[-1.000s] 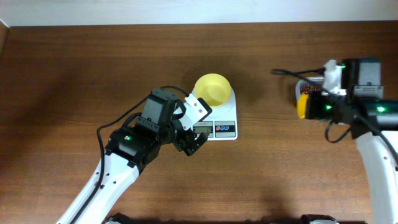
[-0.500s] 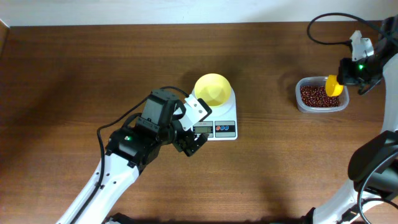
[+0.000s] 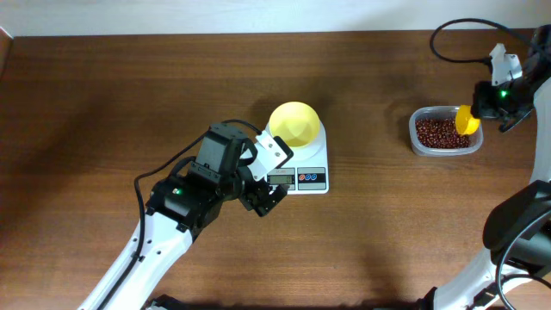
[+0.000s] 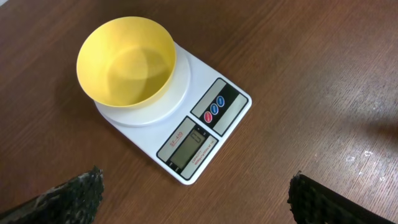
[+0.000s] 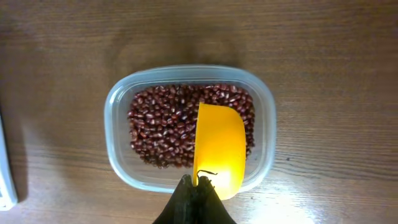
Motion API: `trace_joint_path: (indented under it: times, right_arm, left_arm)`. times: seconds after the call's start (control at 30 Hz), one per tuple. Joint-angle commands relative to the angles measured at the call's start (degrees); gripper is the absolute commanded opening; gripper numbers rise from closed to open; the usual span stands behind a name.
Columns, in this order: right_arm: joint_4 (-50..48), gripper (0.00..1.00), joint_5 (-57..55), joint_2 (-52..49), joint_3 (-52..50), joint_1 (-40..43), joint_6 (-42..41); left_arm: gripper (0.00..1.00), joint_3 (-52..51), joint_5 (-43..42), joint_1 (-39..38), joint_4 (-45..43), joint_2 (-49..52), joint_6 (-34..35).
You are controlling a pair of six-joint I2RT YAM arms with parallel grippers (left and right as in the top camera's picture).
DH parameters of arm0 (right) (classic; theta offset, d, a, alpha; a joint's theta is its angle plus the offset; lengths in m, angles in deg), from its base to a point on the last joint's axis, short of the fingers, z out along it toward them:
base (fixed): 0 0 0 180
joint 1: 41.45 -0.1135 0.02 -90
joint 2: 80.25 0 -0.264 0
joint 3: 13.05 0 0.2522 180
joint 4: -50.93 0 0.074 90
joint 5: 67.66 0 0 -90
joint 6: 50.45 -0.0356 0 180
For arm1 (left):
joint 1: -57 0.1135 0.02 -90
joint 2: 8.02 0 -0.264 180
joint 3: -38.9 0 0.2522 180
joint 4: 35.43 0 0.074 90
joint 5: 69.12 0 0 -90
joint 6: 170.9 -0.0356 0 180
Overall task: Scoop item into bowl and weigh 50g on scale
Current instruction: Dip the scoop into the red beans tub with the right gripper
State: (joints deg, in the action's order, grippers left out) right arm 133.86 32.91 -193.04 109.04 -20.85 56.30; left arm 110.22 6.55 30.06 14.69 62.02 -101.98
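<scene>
The pale yellow bowl [image 3: 294,121] stands empty on the white scale [image 3: 310,164], also in the left wrist view as bowl [image 4: 126,62] on scale [image 4: 211,134]. My left gripper [image 3: 267,194] is open and empty just in front of the scale's display edge. The reddish-brown beans [image 3: 437,132] fill a clear plastic container [image 3: 419,146] at the right. My right gripper [image 3: 487,108] is shut on a yellow scoop [image 3: 467,120], held over the container's right end. In the right wrist view the scoop [image 5: 219,149] hangs above the beans [image 5: 165,121].
Bare brown wooden table all around. A black cable loops off the right arm near the table's back right corner [image 3: 456,30]. The table's left edge shows at the far left.
My right arm swung from near the table's right middle out to the far right, uncovering the container; the scoop now hangs over its right end. The left arm has not moved.
</scene>
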Motion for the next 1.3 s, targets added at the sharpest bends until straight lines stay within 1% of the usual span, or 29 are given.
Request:
trace_joint_path:
  times: [0.0,0.17,0.3,0.43,0.57,0.63,0.7,0.83,0.9,1.0,1.1,1.27]
  right_arm:
    - [-0.59,0.04,-3.54,-1.53,1.16,0.07,0.42]
    - [-2.19,0.04,-3.10,-4.98,-2.80,0.00,0.42]
    - [-2.12,0.04,-1.73,-6.03,-3.13,0.00,0.39]
    - [-2.14,0.04,6.97,-6.12,-3.26,0.02,0.39]
    - [-5.31,0.04,8.22,-6.54,-9.53,0.00,0.39]
    - [-7.04,0.04,10.95,-6.54,-12.81,0.02,0.39]
    - [-7.06,0.04,14.03,-6.54,-12.98,0.07,0.39]
    - [-7.04,0.04,14.58,-6.54,-12.98,0.42,0.11]
    - [-7.04,0.04,16.81,-6.54,-12.98,2.14,0.17]
    - [-7.04,0.04,24.63,-6.54,-12.98,6.73,0.20]
    - [-7.04,0.04,30.29,-6.54,-13.31,9.57,0.22]
    - [-7.08,0.04,36.59,-6.54,-13.31,10.64,0.20]
  left_arm:
    - [0.99,-0.31,0.17,-0.17,-0.09,-0.52,-0.90]
    - [0.99,-0.31,0.17,-0.17,-0.09,-0.52,-0.90]
    - [0.99,-0.31,0.17,-0.17,-0.09,-0.52,-0.90]
    - [0.99,-0.31,0.20,-0.17,-0.09,-0.52,-0.90]
    - [0.99,-0.31,0.20,-0.17,-0.09,-0.52,-0.90]
    - [0.99,-0.31,0.17,-0.17,-0.09,-0.52,-0.90]
    - [0.99,-0.31,0.17,-0.17,-0.09,-0.52,-0.90]
    - [0.99,-0.31,0.17,-0.17,-0.09,-0.52,-0.90]
    - [0.99,-0.31,0.17,-0.17,-0.09,-0.52,-0.90]
    - [0.99,-0.31,0.20,-0.17,-0.09,-0.52,-0.90]
    - [0.99,-0.31,0.17,-0.17,-0.09,-0.52,-0.90]
    - [0.99,-0.31,0.20,-0.17,-0.09,-0.52,-0.90]
